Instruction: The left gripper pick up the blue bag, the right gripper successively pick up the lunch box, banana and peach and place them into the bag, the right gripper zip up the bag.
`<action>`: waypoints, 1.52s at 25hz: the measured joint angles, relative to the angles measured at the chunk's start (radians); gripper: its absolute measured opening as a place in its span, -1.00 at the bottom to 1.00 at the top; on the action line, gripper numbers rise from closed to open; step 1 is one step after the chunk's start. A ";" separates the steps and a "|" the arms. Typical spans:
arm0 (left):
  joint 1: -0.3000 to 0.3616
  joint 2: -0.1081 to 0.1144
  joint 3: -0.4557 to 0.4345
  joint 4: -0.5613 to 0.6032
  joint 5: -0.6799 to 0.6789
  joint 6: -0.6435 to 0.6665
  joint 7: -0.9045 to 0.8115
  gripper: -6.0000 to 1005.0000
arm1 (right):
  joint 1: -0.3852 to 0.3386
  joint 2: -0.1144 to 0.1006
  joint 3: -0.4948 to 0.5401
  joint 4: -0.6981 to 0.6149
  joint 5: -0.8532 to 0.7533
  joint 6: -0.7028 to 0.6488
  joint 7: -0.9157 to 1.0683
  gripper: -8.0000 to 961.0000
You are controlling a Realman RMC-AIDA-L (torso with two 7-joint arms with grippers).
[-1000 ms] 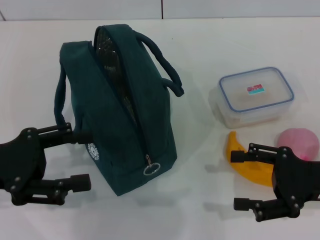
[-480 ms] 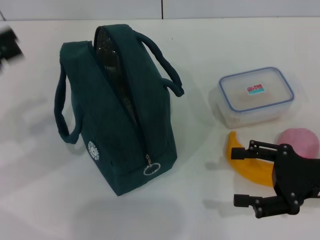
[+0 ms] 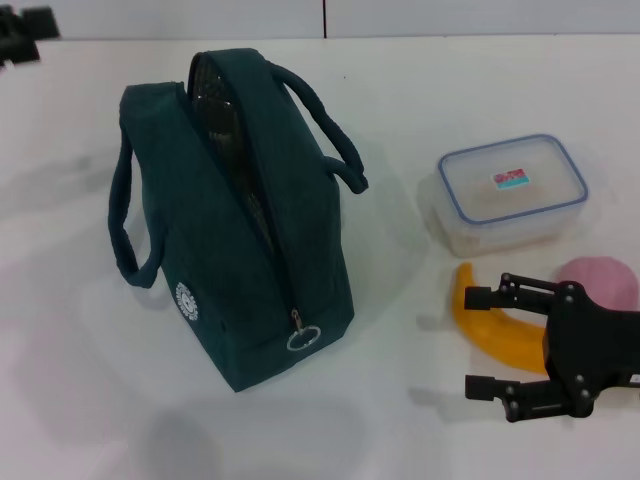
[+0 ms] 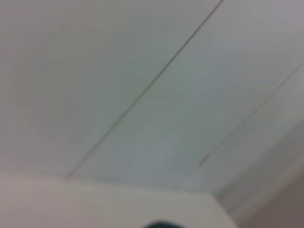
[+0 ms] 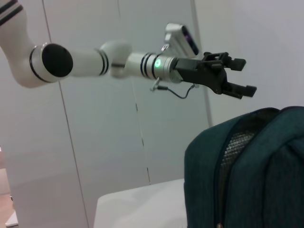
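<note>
The blue bag [image 3: 240,230] stands on the table left of centre, its zipper partly open and showing the foil lining. It also shows in the right wrist view [image 5: 247,166]. My left gripper [image 5: 246,75] is open and empty, raised high above and behind the bag; only its edge shows in the head view [image 3: 22,35] at the far left corner. My right gripper [image 3: 479,341] is open and empty, low at the front right, its fingers straddling the near end of the banana [image 3: 495,330]. The peach [image 3: 608,278] lies right of the banana. The lunch box [image 3: 512,190] sits behind them, lid on.
The white table [image 3: 420,90] ends at a wall behind. The bag's two loop handles [image 3: 330,140] hang to either side. The ring zipper pull [image 3: 302,338] hangs at the bag's near end. The left wrist view shows mostly wall panels [image 4: 152,95].
My left gripper has left its place beside the bag's near left side and risen to the far left corner. My right gripper has shifted slightly back over the banana.
</note>
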 joint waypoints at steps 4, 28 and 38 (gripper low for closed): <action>-0.023 0.001 0.180 0.128 0.108 0.003 -0.225 0.74 | 0.003 0.000 0.000 0.000 0.003 0.010 -0.004 0.81; -0.104 -0.091 0.286 0.123 0.266 0.018 -0.333 0.55 | 0.003 -0.006 0.027 -0.002 0.013 0.028 -0.015 0.81; -0.107 -0.091 0.295 0.112 0.264 0.023 -0.321 -0.14 | -0.004 -0.006 0.077 -0.001 0.013 0.024 -0.002 0.81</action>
